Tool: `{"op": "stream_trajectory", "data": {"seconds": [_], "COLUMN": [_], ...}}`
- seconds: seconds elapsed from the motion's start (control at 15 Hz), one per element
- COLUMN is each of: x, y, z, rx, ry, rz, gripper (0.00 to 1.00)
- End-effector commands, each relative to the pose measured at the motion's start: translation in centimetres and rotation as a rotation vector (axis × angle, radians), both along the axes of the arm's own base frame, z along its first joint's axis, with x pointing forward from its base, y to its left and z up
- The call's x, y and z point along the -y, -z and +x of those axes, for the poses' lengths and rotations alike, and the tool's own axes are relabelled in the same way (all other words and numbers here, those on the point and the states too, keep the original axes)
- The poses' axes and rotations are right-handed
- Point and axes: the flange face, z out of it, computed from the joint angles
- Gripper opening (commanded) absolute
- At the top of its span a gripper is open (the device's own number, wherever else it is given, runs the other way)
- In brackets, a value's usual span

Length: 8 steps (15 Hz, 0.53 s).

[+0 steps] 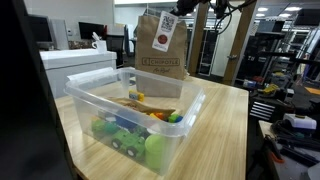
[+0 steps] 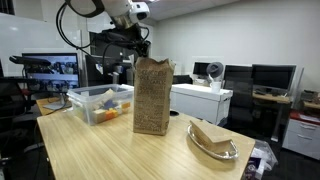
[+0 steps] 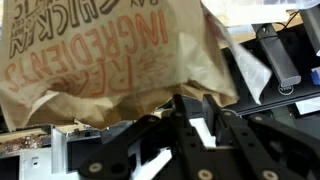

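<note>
**Bag** [image 2: 152,95]: brown paper, printed in red, upright on the table [image 2: 100,150]. We find it at centre frame in an exterior view and at upper centre in another [image 1: 162,45]. In the wrist view it fills the upper left [image 3: 90,60].

**Gripper** [image 2: 143,52]: it is at the bag's top rim, above centre of the frame. In the wrist view its fingers [image 3: 182,112] sit right at the paper's edge. They do not pinch the rim but stand apart.

**Bin** [image 1: 190,110]: clear plastic, lower centre, near the bag, holding green and orange toys [image 1: 130,135].

**Bowl** [image 2: 225,153]: silvery, lower right, with brown paper inside, apart from the bag.
</note>
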Motion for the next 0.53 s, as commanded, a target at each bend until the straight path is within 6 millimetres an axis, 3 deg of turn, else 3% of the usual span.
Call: {"op": "stream_trajectory", "data": {"seconds": [0.0, 0.27, 0.47], "x": [-1.1, -2.3, -3.0], "y": [-0.1, -2.9, -7.7], "z": [-2.3, -3.5, -3.7], "rx": [0.030, 0.039, 0.107], "ry": [0.008, 0.018, 0.056], "rz": [-0.013, -0.008, 0.011], "gripper": [0.56, 0.81, 0.98]}}
